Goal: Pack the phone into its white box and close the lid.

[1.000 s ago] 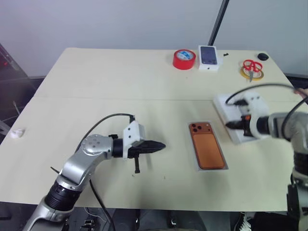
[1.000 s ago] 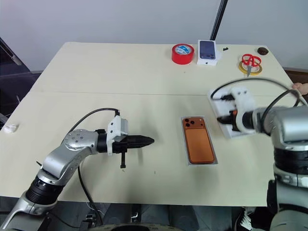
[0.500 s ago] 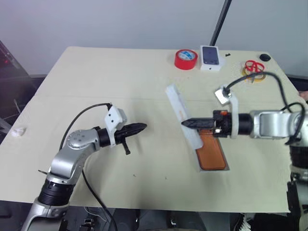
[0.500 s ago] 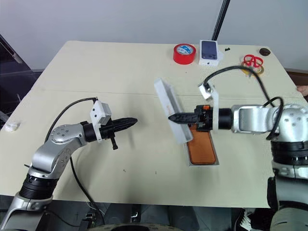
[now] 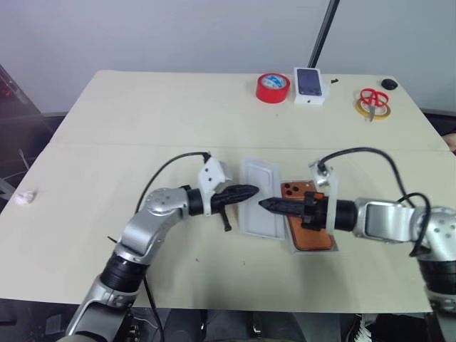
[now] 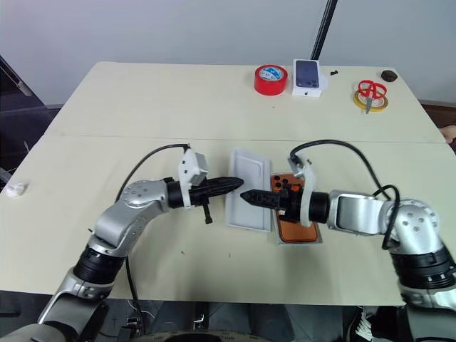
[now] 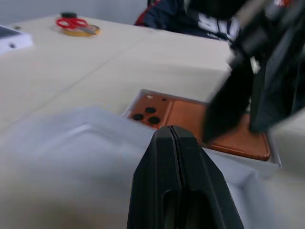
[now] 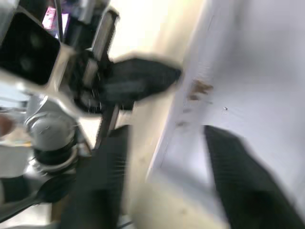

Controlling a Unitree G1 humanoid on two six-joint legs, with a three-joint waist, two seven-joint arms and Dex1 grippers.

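Two black-fingered grippers nearly tip to tip at table centre. Left gripper (image 5: 251,192) level, pointing right, jaws pressed together, tip over the middle of the lid (image 5: 259,198). Right gripper (image 5: 267,205) pointing left, fingers spread in its wrist view, holding nothing, tip over the lid's middle. Lid flat on the table (image 5: 142,121), open side up, white inside, touching the left side of the white box (image 5: 337,248). Copper-orange phone (image 5: 308,228) inside that box, back up, three dark lenses at the far end, partly covered by the right gripper. Farther back, near the table's far edge: red tape roll (image 5: 273,87), small box with a phone picture (image 5: 309,85), red scissors (image 5: 372,99) on a yellow ring.
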